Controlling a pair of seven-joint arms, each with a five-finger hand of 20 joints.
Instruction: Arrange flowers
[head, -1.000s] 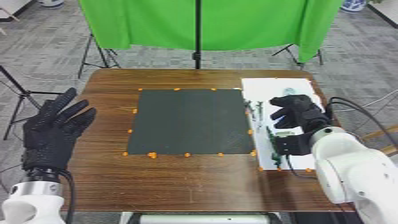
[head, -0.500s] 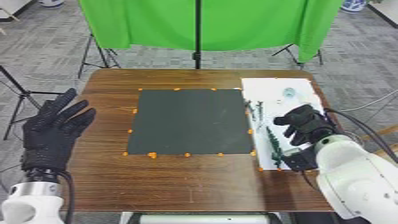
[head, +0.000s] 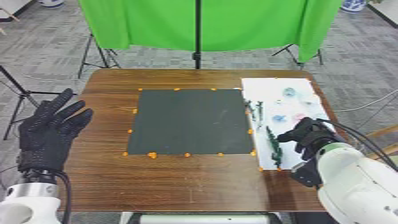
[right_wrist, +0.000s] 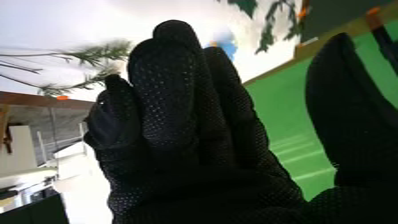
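A long green sprig (head: 274, 146) lies flat on the white sheet (head: 274, 85) at the robot's R side, its long axis running near to far, w/ the far end leaning slightly L. The R hand (head: 309, 136) is just to the sprig's R, level w/ its upper half, fingertips pointing across toward it; height above the sheet is hard to judge. The wrist view has the R fingers curled together and the thumb well apart: hand partly closed, nothing in it.

Farther out on the sheet, beyond the R hand, sit a blue bloom (head: 280, 118), a pink bloom (head: 298, 116) and, nearer the far end, a teal bloom (head: 290, 92). Thin stems (head: 259, 111) lie along the sheet's L edge, btwn the blooms and the dark mat (head: 191, 122), which takes up mid-table w/ no flowers on it.

The L hand (head: 53, 127), also w/o a load, is across the mat, well apart; the R is clearly the nearer.

If the sprig is next, a short move L should do, prob. w/ a wrist turn so thumb and fingers close across the stem, not along it. Risk: leaves dragging on the sheet, or a pinch missing so thin a stem. Brands, labels, writing: none legible.
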